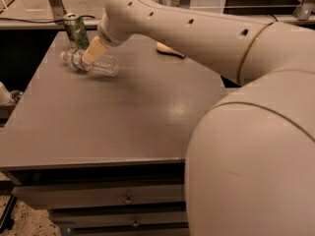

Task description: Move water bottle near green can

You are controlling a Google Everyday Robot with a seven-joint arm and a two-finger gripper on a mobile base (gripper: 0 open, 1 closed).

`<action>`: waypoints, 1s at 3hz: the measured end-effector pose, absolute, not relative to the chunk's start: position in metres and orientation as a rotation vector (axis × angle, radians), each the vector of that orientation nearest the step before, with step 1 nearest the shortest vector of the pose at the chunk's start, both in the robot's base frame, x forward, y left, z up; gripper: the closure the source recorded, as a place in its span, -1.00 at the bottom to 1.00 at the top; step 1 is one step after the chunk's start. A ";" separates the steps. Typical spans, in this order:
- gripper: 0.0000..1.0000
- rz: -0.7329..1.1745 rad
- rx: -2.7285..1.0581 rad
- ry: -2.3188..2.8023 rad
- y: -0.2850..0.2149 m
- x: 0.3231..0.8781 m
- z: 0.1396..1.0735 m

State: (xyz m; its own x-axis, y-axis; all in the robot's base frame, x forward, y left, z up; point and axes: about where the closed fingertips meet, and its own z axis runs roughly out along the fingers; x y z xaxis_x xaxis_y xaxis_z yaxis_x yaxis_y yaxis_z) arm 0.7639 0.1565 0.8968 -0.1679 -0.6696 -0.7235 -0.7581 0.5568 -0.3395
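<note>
One nudge too far and the water bottle (105, 68) under my gripper (89, 56), whose grip I cannot tell, could topple the green can (75, 29) just beyond.

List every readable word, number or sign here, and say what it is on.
On the green can: light markings, too blurred to read.
On the water bottle: label with a red band, unreadable.
On the gripper, just above the water bottle: no text visible.

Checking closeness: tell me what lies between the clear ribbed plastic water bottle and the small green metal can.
Only bare grey tabletop, in the camera view; the gripper is just above the water bottle beside the green can.
</note>
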 end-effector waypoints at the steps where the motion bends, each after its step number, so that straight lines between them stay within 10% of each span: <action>1: -1.00 0.126 -1.094 1.898 0.137 0.763 0.904; 3: -1.00 0.114 -1.009 1.915 0.097 0.763 0.923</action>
